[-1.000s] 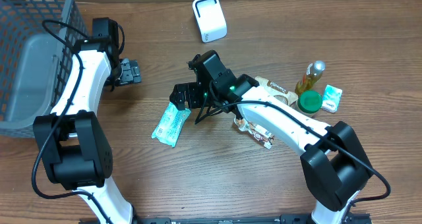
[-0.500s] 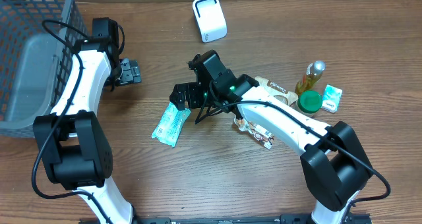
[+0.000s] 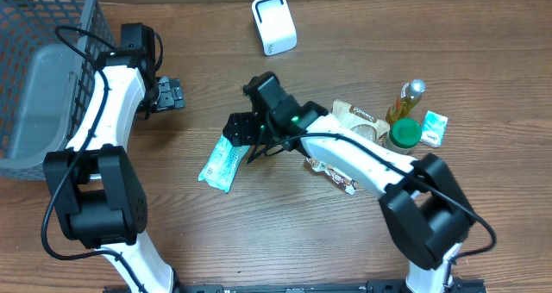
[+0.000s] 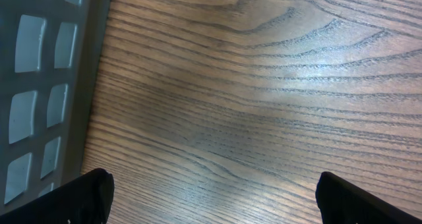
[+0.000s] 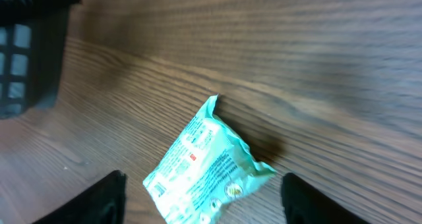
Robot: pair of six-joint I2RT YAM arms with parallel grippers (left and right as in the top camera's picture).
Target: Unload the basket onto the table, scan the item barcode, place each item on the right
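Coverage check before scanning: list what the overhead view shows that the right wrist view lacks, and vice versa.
Only overhead: the white rounded scanner box at the far edge and the slim bottle of yellow liquid. Only right wrist: the small print and a red mark on the pale green crinkled plastic packet. Both: that packet lying flat on the brown wood-grain table, with the open right tool over one end of it.
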